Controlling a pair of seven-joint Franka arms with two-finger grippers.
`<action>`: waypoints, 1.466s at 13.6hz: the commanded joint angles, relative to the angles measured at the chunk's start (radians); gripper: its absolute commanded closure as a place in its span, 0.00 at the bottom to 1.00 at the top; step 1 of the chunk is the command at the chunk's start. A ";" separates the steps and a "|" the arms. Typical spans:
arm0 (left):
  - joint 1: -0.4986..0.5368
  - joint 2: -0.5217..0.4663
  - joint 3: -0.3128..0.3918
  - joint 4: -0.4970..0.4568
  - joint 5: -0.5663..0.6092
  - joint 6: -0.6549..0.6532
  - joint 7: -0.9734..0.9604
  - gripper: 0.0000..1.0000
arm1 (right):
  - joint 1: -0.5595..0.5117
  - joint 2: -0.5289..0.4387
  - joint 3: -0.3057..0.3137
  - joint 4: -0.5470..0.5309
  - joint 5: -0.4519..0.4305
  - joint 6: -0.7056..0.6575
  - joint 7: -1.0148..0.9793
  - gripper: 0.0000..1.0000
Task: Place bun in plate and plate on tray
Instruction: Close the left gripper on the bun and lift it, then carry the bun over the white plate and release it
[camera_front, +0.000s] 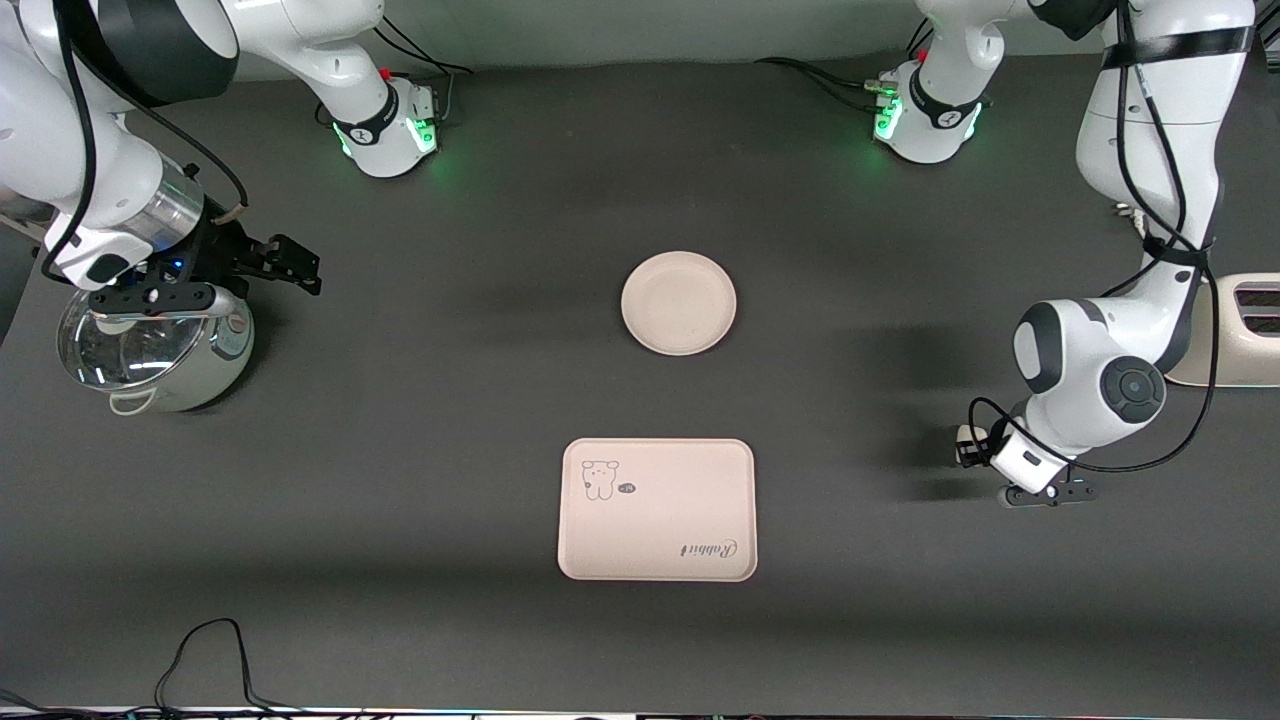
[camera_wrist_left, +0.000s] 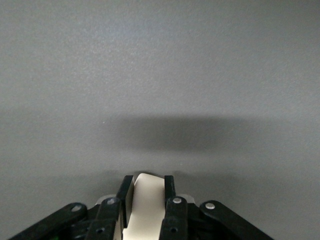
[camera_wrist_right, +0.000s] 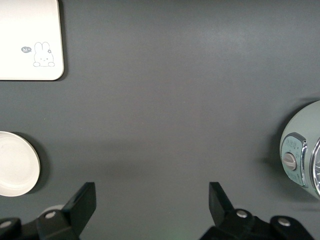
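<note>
Left end effector gripping bun; wide bare desk lying around plate and tray.

The left end effector, arm folded low at its desk end, is clamping the small off-white rounded bun. The round cream plate is sitting apart from the cream rectangular rabbit-printed tray. The right end effector is waiting with fingers spread over a glass-lidded pot.

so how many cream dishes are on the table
2. The round plate lies mid-table, bare. The rectangular tray lies nearer the front camera than the plate, also bare. The left tool is shut on the bun, so nothing rests on either.
</note>
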 joint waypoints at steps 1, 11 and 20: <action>0.005 -0.065 0.005 0.045 -0.011 -0.145 0.029 0.70 | 0.006 -0.008 -0.012 -0.006 0.015 -0.001 0.022 0.00; 0.010 -0.504 0.002 0.354 -0.016 -0.993 0.009 0.70 | -0.011 0.013 -0.009 -0.004 0.015 0.034 0.042 0.00; -0.426 -0.354 -0.108 0.315 -0.022 -0.796 -0.657 0.68 | -0.011 0.032 -0.007 -0.006 0.015 0.022 0.027 0.00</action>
